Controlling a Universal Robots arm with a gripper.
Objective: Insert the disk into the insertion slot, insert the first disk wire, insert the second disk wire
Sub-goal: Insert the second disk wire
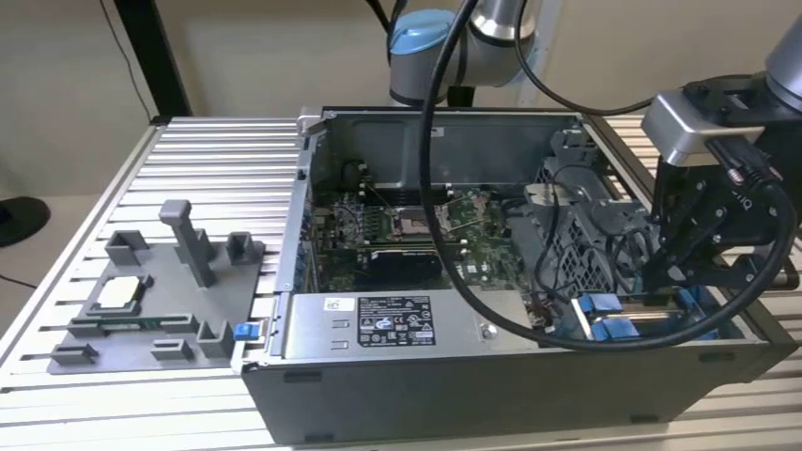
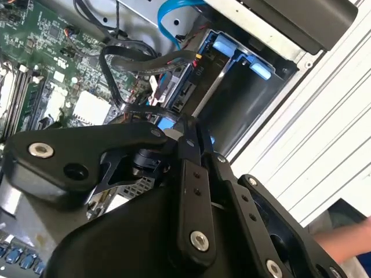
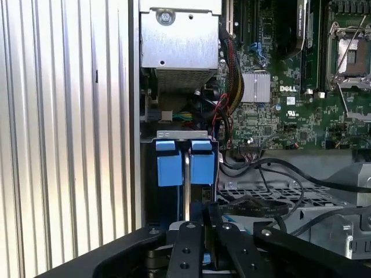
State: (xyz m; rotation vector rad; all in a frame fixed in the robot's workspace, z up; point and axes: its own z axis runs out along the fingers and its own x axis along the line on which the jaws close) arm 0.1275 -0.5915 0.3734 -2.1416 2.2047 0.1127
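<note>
- Gripper (image 1: pixel 670 282): I see it hanging low over the computer case (image 1: pixel 501 376), at the case's near corner on the exterior view's right. In the second wrist view its fingertips (image 2: pixel 184 134) are pressed together. A small blue piece (image 2: pixel 165 123) sits right at them; I cannot tell if it is pinched.
- Drive slot (image 1: pixel 608 315): in that same case corner, just beside the gripper, with two blue tabs (image 3: pixel 168 162) side by side at its rim. Its inside reads dark; I cannot tell whether the disk sits in it.
- Blue wire (image 2: pixel 168 23): curves down towards the slot.
- Perforated cage (image 1: pixel 583 225): beside the slot.
- Power supply box (image 1: pixel 394 324): along the case's near edge.
- Circuit board (image 1: pixel 401 235): mid-case.
- Grey fixture (image 1: pixel 157 301): on the bench (image 1: pixel 213 150), near the edge on the exterior view's left.
</note>
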